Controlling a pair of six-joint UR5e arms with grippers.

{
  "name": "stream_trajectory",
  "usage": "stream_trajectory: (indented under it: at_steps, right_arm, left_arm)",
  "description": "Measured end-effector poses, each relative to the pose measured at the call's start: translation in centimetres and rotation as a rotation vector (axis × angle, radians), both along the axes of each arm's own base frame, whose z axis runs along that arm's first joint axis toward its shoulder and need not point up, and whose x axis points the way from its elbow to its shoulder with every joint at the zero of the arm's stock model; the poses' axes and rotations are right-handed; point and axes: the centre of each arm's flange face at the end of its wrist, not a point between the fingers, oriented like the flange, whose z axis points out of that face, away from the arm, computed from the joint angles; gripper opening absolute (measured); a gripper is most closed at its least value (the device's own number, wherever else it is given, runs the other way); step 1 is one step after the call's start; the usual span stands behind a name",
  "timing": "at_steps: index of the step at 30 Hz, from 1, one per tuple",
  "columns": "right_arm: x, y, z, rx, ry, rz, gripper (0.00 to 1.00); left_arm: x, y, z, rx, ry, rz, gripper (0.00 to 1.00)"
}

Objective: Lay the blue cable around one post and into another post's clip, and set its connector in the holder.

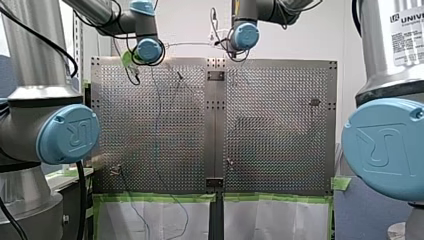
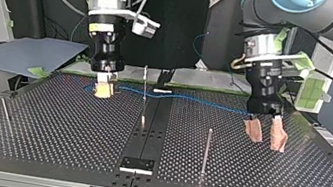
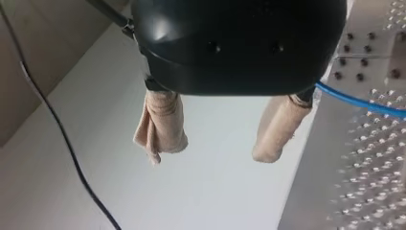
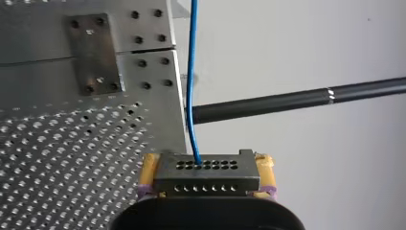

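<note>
Connector (image 4: 207, 178), a dark block with rows of holes, is pinched between the yellow pads (image 4: 149, 167) of my right gripper (image 4: 208, 163). The blue cable (image 4: 191, 86) leaves it straight ahead. In the top view the cable runs low over the far side of the perforated table (image 2: 49, 120) towards my left gripper (image 2: 264, 138). That gripper's beige pads (image 2: 254, 130) stand well apart and hold nothing. The cable's end there is hidden behind the gripper. In the front view both grippers are hard to make out.

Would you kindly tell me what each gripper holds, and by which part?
My right gripper clamps the connector by its two side faces, between the yellow pads; my left gripper holds nothing.
</note>
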Motion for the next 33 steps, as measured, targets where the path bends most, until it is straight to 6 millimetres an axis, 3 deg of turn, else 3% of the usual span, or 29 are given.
stream_trajectory:
  at_steps: [12, 25, 33]
  right_arm:
    - [1.8, -2.3, -0.4, 0.055, 0.058, 0.015, 0.00]
    - [2.8, -4.8, -0.3, 0.109, 0.105, 0.012, 0.00]
    - [2.9, -6.9, -0.2, 0.138, 0.128, -0.005, 0.00]
  left_arm:
    - [5.3, 2.3, 0.2, 0.063, 0.082, -0.001, 1.00]
    - [9.5, 0.9, -0.4, 0.117, 0.183, -0.110, 1.00]
    - [10.5, 1.1, -0.6, 0.127, 0.235, -0.163, 1.00]
